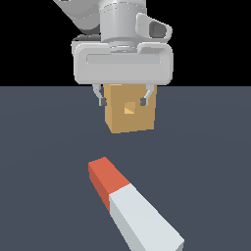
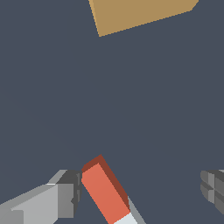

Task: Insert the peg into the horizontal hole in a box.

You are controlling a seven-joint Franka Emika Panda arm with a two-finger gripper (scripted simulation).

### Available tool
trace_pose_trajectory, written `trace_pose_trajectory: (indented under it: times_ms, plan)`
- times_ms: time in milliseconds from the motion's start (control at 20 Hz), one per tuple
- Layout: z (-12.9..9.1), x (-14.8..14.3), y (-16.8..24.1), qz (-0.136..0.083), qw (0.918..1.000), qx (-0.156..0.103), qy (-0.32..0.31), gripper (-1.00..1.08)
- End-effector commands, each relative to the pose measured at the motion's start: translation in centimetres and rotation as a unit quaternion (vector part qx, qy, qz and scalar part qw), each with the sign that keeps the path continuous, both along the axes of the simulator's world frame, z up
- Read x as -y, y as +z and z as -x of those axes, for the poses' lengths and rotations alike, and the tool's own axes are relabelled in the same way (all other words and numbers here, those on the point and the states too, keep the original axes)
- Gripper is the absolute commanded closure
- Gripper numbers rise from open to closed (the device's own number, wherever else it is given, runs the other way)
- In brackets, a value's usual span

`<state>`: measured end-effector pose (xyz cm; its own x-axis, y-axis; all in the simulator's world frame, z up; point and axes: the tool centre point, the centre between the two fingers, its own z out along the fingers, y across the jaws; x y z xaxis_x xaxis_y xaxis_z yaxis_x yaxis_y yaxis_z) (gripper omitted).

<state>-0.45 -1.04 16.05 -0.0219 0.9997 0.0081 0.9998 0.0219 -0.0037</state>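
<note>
Arm hangs wrist-down, gripper pointing straight down above the floor, jaws spread wide, nothing between fingers, held clear of the surface.

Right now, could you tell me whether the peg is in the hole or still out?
Out. The peg lies flat on the floor, apart from the box; its hole is empty.

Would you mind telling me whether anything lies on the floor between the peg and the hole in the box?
Nothing visible does. The peg lies on bare floor, its red end toward the box, and the stretch up to the hole is clear. The open gripper hangs above, holding nothing; it overlaps the box in the exterior view.
</note>
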Motion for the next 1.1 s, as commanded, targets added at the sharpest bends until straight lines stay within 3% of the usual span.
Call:
trace_pose_trajectory:
  times_ms: [0, 550, 1050]
  plan:
    - [0.2, 0.8, -0.4, 0.0, 0.9999, 0.0, 0.013, -0.92]
    - [0.6, 6.2, -3.2, 0.001, 0.9948, 0.001, 0.102, -0.92]
    - [-0.1, 11.7, -6.0, 0.002, 0.9817, 0.002, 0.191, -0.92]
